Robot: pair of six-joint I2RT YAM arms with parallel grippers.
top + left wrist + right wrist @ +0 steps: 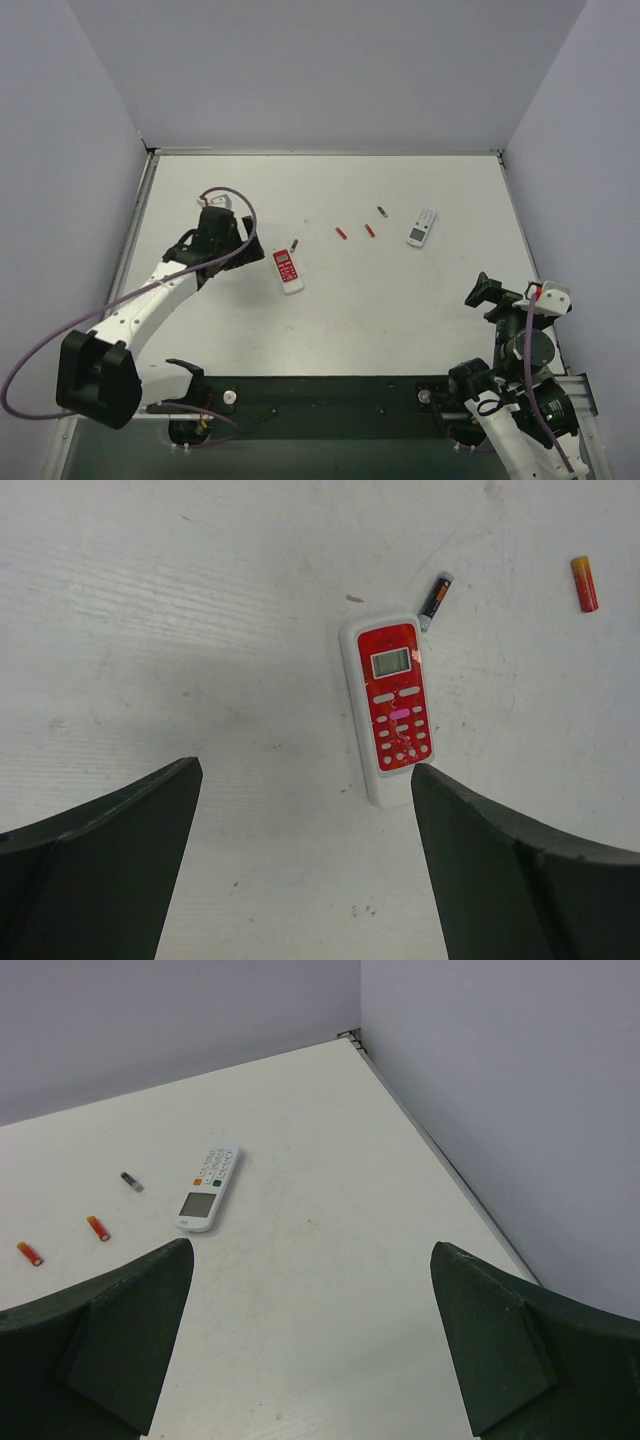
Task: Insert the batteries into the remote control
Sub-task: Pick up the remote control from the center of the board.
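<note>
Both released, empty: left end effector (303, 775) held near red-fronted rectangular remote control (390, 705); right end effector (312, 1250) held well apart from tiny red cylindrical batteries (341, 233).

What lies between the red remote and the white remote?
In the top view, a red battery and a second red battery lie there, with a dark battery by the red remote and another dark battery toward the white remote.

Robot lab test cell. A white table (330, 320) is boxed at frame left, top and right by plain pale-lilac walls (330, 70). Along the bottom edge a left arm (150, 300) and right arm (528, 350) are bolted to a black base strip (330, 400), with a loose purple cable (60, 333) trailing at lower left.
</note>
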